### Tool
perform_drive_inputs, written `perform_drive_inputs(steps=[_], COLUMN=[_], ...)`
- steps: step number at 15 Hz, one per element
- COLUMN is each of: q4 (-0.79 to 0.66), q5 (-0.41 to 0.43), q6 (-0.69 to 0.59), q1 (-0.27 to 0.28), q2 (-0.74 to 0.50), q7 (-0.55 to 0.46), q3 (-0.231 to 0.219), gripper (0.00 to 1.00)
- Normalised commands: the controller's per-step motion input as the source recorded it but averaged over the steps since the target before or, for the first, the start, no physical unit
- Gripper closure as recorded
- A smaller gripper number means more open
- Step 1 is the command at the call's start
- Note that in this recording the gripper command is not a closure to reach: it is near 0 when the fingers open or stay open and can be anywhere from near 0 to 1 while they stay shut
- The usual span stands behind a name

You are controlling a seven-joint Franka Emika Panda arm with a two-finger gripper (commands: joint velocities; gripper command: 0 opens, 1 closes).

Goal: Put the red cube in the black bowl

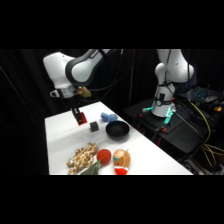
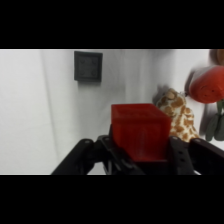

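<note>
The red cube [image 2: 139, 131] sits between my gripper's [image 2: 140, 150] two fingers, filling the lower middle of the wrist view, lifted off the table. In the side view the gripper [image 1: 79, 116] hangs above the table's far left part with the red cube [image 1: 80, 119] held in it. The black bowl [image 1: 117, 130] rests on the table to the right of the gripper and lower, near the table's right edge. The bowl is out of the wrist view.
A small dark grey cube [image 1: 94, 127] [image 2: 88, 66] lies on the table between gripper and bowl. A blue object [image 1: 108, 117] lies behind the bowl. A giraffe toy [image 1: 82, 158] [image 2: 178, 116], a red ball [image 1: 104, 156] [image 2: 211, 84] and a tan toy [image 1: 121, 160] lie near the front edge.
</note>
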Motion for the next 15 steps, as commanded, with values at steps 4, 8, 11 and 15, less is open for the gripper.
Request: perform_drive_inputs(steps=[4, 8, 11, 15], q4=[-0.99, -0.97, -0.69, -0.39], q5=[0.072, 0.062, 0.082, 0.114], q6=[0.18, 0.38, 0.47, 0.48], q1=[0.132, 0.156, 0.091, 0.041], q2=[-0.8, -0.66, -0.36, -0.09], q7=[0.0, 0.02, -0.03, -0.09], q3=[-0.009, 0.012, -0.006, -0.006], gripper=[1.0, 1.0, 1.0, 1.0])
